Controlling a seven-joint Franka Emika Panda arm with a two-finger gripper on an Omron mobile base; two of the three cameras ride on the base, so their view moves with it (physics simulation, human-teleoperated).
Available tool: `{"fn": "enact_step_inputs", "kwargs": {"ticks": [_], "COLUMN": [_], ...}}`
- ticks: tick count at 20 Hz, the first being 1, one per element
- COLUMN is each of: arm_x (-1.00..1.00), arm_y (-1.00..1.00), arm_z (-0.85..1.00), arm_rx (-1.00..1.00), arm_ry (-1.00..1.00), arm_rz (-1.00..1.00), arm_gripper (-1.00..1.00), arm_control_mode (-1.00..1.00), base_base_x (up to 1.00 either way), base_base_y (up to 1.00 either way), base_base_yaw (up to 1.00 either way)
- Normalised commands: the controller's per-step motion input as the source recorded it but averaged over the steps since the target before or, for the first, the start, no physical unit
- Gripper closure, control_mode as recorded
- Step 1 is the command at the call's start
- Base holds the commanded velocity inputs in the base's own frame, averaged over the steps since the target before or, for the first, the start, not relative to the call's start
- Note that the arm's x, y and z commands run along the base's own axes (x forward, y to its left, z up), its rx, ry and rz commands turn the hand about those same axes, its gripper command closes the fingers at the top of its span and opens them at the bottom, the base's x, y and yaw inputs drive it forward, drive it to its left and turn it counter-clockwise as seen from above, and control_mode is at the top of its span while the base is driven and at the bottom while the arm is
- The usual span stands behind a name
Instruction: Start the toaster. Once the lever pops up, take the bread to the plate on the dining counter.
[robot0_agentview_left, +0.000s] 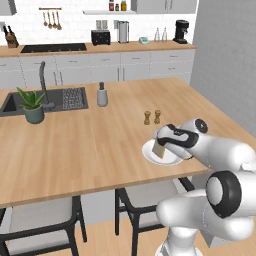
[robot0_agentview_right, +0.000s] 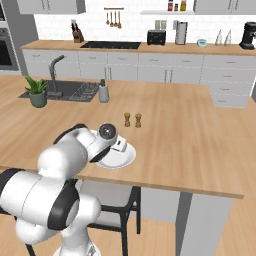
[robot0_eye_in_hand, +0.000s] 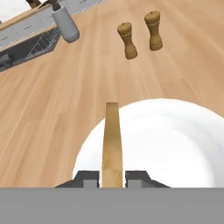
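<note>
While its two dark fingers stand nearly together, the gripper pinches the bread between them, the thin tan slice seen edge-on and running up the middle of the hand view. In the left base view the gripper sits right of centre, and the bread hangs from it as a small pale square just over the plate; whether the slice touches the plate I cannot tell. The plate is round, smooth and plain white, and fills the lower right of the hand view. It rests near the front edge of the dining counter, a broad top of light wood grain.

Two small turned wooden shakers stand side by side at the top of the hand view, beyond the plate. A grey bottle-shaped dispenser stands beside the dark inset sink, with a leafy potted plant at the left. The boxy black toaster sits on the far worktop at the top of the left base view.
</note>
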Motion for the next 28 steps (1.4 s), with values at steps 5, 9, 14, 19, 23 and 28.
{"fn": "enact_step_inputs", "kwargs": {"ticks": [5,9,14,19,23,28], "arm_x": [0.36,0.28,0.03,0.00,-0.04,-0.18], "arm_y": [0.00,0.00,0.00,0.00,-0.06,-0.34], "arm_z": [-0.15,-0.27,-0.14,0.00,0.00,0.12], "arm_rx": [0.01,0.00,0.01,0.00,0.00,0.00], "arm_ry": [0.00,0.00,0.01,0.00,0.00,0.00], "arm_rz": [0.02,0.01,0.00,0.00,0.00,-0.01], "arm_gripper": [1.00,1.00,1.00,-1.00,-1.00,-1.00], "arm_control_mode": [-1.00,-1.00,-1.00,-1.00,-1.00,-1.00], "base_base_x": [0.00,0.00,0.00,0.00,0.00,0.00], "base_base_y": [0.00,0.00,0.00,0.00,0.00,0.00], "base_base_yaw": [0.00,0.00,0.00,0.00,0.00,0.00]}}
